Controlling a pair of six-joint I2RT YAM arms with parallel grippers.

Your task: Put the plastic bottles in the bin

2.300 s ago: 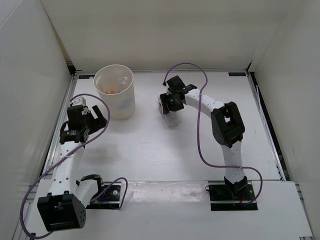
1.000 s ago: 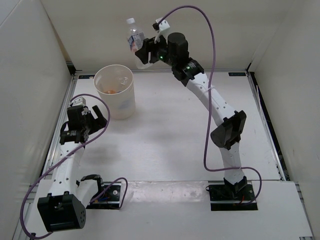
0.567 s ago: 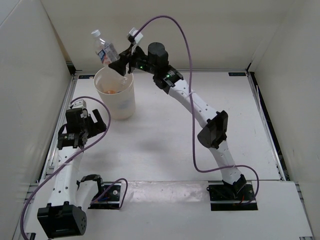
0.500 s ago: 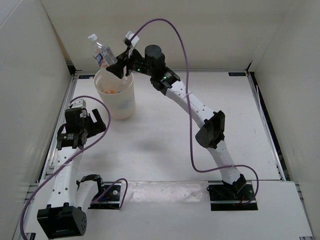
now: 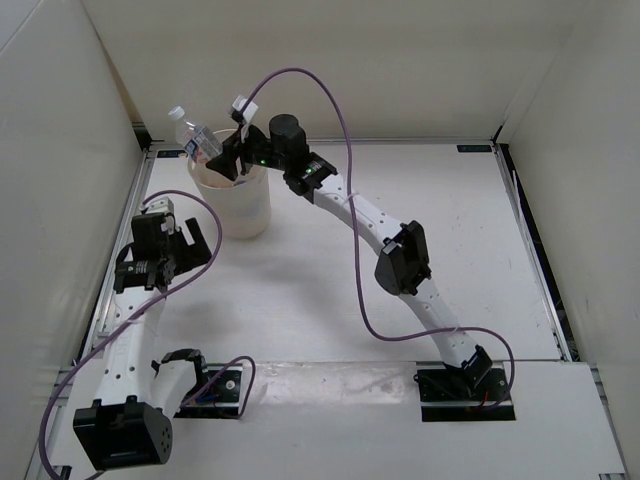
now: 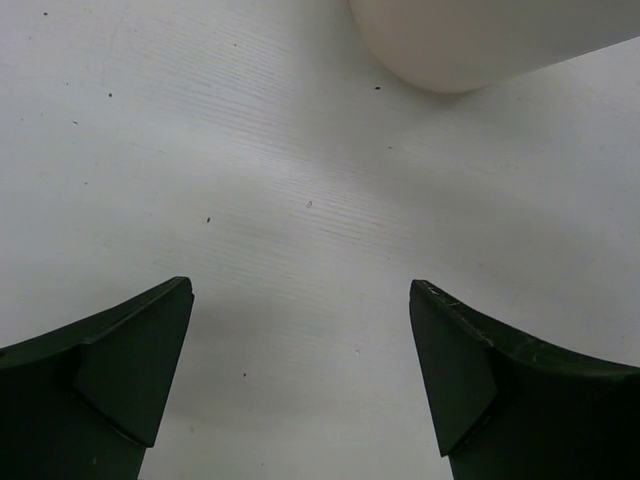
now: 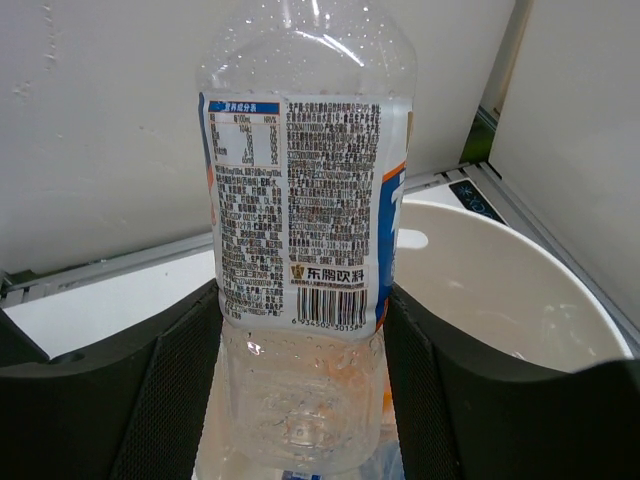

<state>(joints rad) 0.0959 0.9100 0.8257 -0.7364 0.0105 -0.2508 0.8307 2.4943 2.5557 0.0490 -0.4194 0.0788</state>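
Observation:
My right gripper (image 5: 218, 152) is shut on a clear bottle with a blue label (image 5: 193, 136) and holds it tilted over the bin's far-left rim, white cap pointing up-left. The bin (image 5: 243, 205) is a tall cream-white cup at the table's back left. In the right wrist view the bottle (image 7: 300, 230) sits between both fingers, base down inside the bin's rim (image 7: 520, 270). Something orange (image 7: 387, 400) shows low beside the bottle's base. The rest of the bin's contents is hidden. My left gripper (image 5: 188, 243) is open and empty, just left of the bin's foot (image 6: 470, 50).
White walls enclose the table on the left, back and right. The back-left corner is close behind the bin. The purple cable of the right arm (image 5: 350, 230) loops over the middle of the table.
My right gripper has lifted the bottle off the table's middle, carried it left and lowered it over the bin. The left arm has barely moved.

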